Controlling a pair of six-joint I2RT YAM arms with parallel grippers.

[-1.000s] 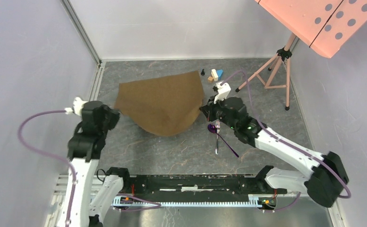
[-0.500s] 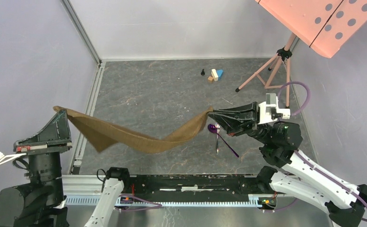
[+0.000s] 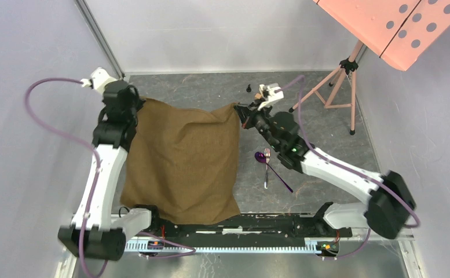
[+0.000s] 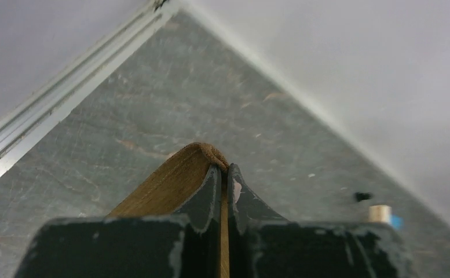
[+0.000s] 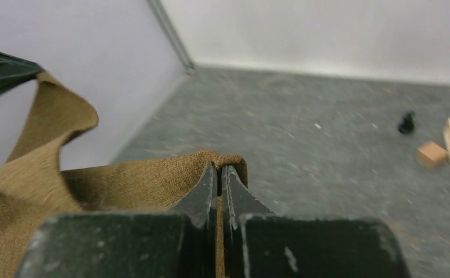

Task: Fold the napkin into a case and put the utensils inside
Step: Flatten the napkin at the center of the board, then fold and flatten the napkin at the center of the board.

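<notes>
The brown napkin (image 3: 182, 162) hangs stretched between both arms, its far edge held up and its near edge draped down to the rail. My left gripper (image 3: 134, 104) is shut on the napkin's far left corner (image 4: 202, 152). My right gripper (image 3: 241, 110) is shut on the far right corner (image 5: 225, 159). In the right wrist view the napkin (image 5: 48, 174) sags leftward toward the other arm. The purple spoon (image 3: 264, 158) and the silver fork (image 3: 266, 169) lie crossed on the table right of the napkin, under the right arm.
Small toy blocks (image 3: 264, 91) and a black peg (image 3: 248, 88) sit at the far side, also in the right wrist view as blocks (image 5: 448, 142). A pink stand on a tripod (image 3: 338, 81) occupies the far right. Walls close the left and far sides.
Both arms have swung from the near side to the far side, carrying the napkin's corners. The cloth went from a sagging strip to a wide sheet hanging toward the near rail.
</notes>
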